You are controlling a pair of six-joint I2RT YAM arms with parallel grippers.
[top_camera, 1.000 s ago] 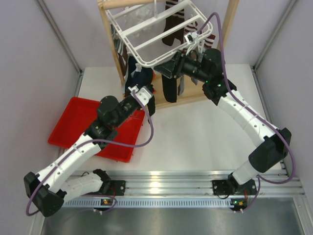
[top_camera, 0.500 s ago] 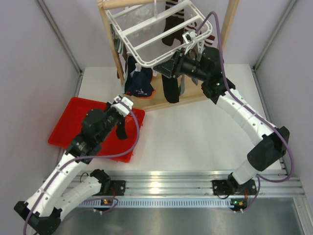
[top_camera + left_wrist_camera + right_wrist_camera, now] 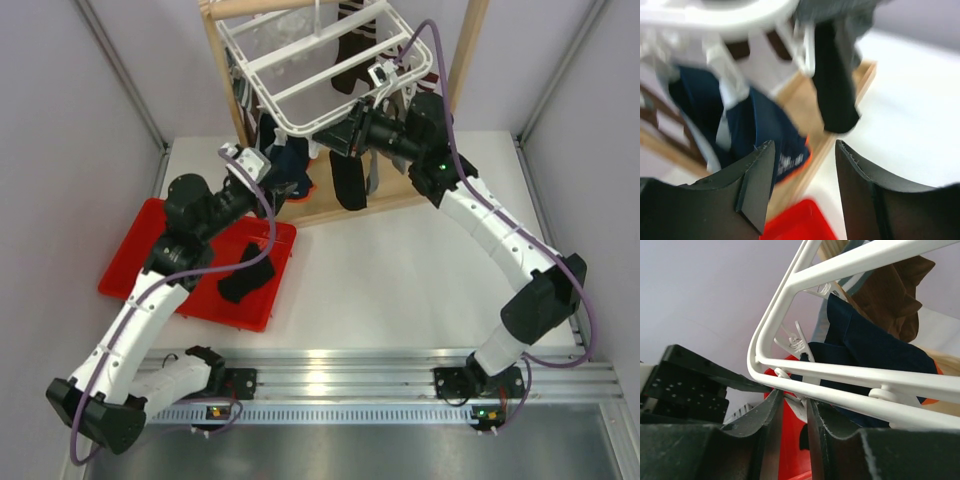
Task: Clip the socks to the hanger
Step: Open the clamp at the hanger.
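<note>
The white hanger (image 3: 312,126) hangs inside a wooden frame, with a black sock (image 3: 347,185) and a brown sock with a striped cuff (image 3: 352,55) clipped to it. Another black sock (image 3: 245,272) lies loose on the red tray's right edge. My left gripper (image 3: 283,183) is raised near the frame's foot; in its wrist view it (image 3: 802,150) is open and empty, facing the hanging black sock (image 3: 836,85). My right gripper (image 3: 338,137) is under the hanger's near corner, where it (image 3: 792,399) pinches a white clip (image 3: 799,410) below the bar (image 3: 850,371).
The red tray (image 3: 140,260) sits at the left on the white table. Navy fabric with orange trim (image 3: 290,170) hangs low in the wooden frame (image 3: 228,95), close to my left fingers. Grey walls stand on both sides.
My left gripper carried the black sock back from the frame to the tray, opened and let it drop there, then moved back toward the hanger. My right fingers closed in on the clip.
</note>
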